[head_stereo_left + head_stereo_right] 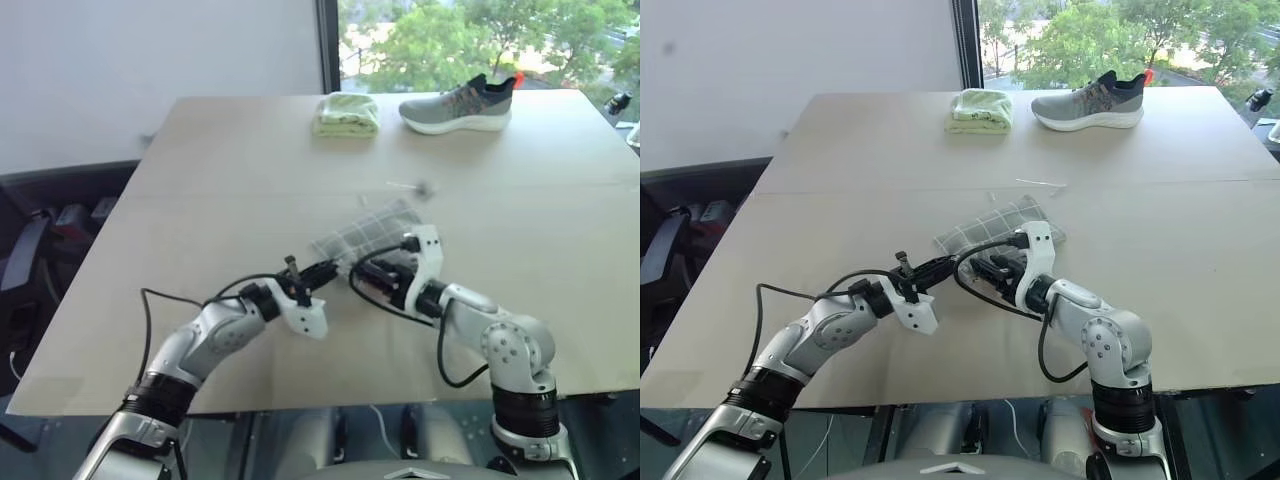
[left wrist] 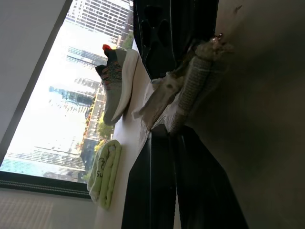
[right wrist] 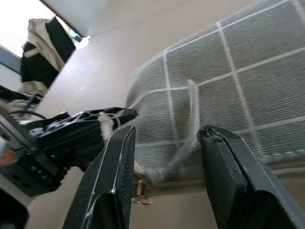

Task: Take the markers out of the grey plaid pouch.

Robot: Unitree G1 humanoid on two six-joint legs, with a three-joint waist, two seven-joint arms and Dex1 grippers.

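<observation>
grey plaid pouch (image 1: 998,226) lies flat, near edge bunched.

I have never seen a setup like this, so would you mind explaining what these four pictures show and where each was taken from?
This is a humanoid robot with two arms, each ending in a two-fingered black gripper. Two pictures come from cameras in its head, looking down over a wooden table. The other two come from cameras on its wrists, looking along the fingers. On the table lie a grey plaid pouch, a folded green cloth and a grey sneaker. The left gripper is shut on the pouch's cord. The right gripper is open, its fingers either side of the pouch's cord. No markers are visible yet.
</observation>
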